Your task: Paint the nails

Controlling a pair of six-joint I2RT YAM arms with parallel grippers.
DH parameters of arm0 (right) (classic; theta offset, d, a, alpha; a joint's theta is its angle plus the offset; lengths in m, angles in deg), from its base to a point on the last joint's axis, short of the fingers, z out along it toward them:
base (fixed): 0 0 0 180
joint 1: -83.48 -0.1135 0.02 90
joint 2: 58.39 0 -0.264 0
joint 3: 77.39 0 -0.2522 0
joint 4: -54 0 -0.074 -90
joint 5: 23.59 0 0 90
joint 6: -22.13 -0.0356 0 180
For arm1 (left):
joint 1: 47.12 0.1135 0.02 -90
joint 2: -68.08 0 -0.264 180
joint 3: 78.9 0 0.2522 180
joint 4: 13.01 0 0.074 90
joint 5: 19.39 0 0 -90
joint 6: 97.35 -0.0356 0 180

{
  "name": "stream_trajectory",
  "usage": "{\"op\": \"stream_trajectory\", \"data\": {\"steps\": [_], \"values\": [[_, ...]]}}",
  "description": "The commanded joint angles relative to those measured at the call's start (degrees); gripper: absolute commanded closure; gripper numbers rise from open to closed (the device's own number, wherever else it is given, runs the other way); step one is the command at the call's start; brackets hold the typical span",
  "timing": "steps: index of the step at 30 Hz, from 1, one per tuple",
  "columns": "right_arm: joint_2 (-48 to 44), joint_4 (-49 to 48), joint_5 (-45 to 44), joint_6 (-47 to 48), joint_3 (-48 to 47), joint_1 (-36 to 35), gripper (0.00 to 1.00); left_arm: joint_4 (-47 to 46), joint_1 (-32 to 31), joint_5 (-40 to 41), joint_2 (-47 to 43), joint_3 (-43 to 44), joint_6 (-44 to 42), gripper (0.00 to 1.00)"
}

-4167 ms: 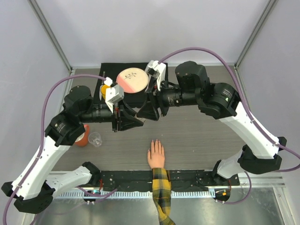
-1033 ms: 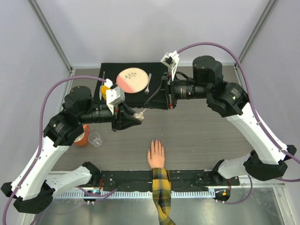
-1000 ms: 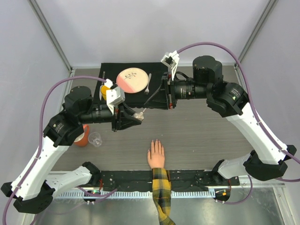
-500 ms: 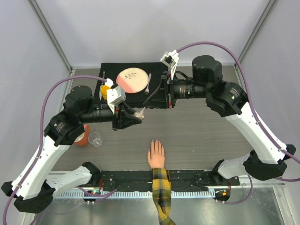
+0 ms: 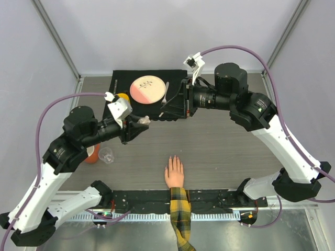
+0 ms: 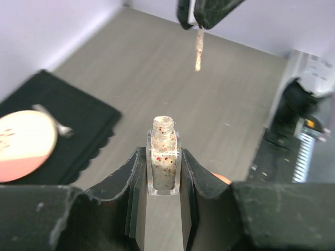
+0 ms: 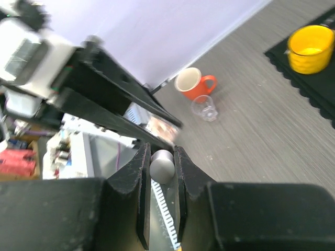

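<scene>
Currently: left end effector (image 6: 163, 180) clamped on open bottle (image 6: 163, 151), right end effector (image 7: 160, 152) pinching cap (image 7: 162, 167) — a tilt could spill the bottle, and the loaded brush (image 6: 199, 49) could drip short of the nails (image 5: 174, 158).

A hand (image 5: 174, 172) lies at the worktop's (image 5: 220, 146) near middle, nails (image 5: 172, 158) toward the far side; a mug (image 5: 92, 155) and a glass (image 5: 106, 155) stand together at the left. On a mat (image 5: 125, 78) at the far side sit a plate (image 5: 147, 89), a fork (image 5: 166, 93) just right of it and a cup (image 5: 123, 96) to its left. A bottle (image 6: 163, 157) sits between the left jaws, and a brush (image 6: 199, 49) hangs beyond it from the right jaws.
</scene>
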Motion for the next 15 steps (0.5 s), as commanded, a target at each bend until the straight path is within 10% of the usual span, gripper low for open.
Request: {"op": "stream_trajectory", "data": {"steps": [1,15], "values": [[-3.2,-1.6,-12.53,-5.96,3.73,0.16,0.99,-5.73,-0.23,15.39,-3.57,-0.59,-2.87,1.0],[-0.21,6.05,-25.56,-19.41,18.16,0.42,0.99,-6.96,-0.23,23.23,-4.9,0.55,1.43,1.0]]}}
